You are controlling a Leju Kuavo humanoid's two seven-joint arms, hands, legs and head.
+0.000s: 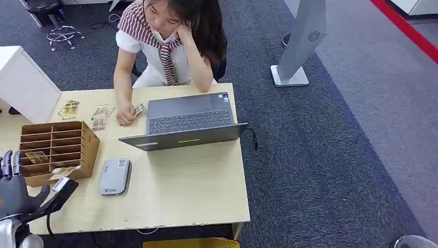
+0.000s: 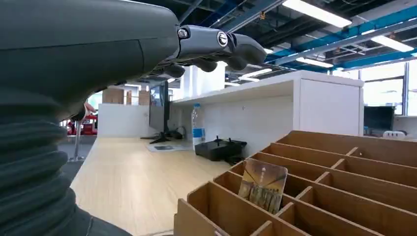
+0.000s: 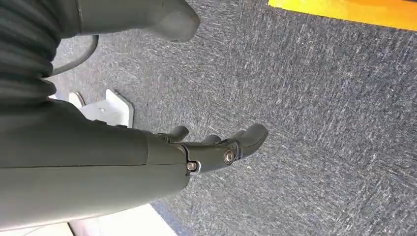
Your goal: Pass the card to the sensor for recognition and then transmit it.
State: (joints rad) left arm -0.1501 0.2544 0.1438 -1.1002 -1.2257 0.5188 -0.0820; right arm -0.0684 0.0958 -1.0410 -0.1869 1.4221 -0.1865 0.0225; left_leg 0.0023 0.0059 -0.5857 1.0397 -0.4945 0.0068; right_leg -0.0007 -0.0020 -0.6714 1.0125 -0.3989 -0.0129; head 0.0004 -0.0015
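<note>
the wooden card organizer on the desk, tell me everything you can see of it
The wooden card organizer is a light brown box of thin board, split by dividers into rows of open slots. It sits flat near the desk's left edge, left of the grey sensor. A few slots hold a card; this one stands tilted. The left robot hand hovers beside it, not touching.

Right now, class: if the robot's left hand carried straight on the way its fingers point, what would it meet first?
Probably the white partition: the left hand hovers beside the wooden organiser, fingers aimed past its compartments, one holding a card. Depth is unclear.
</note>
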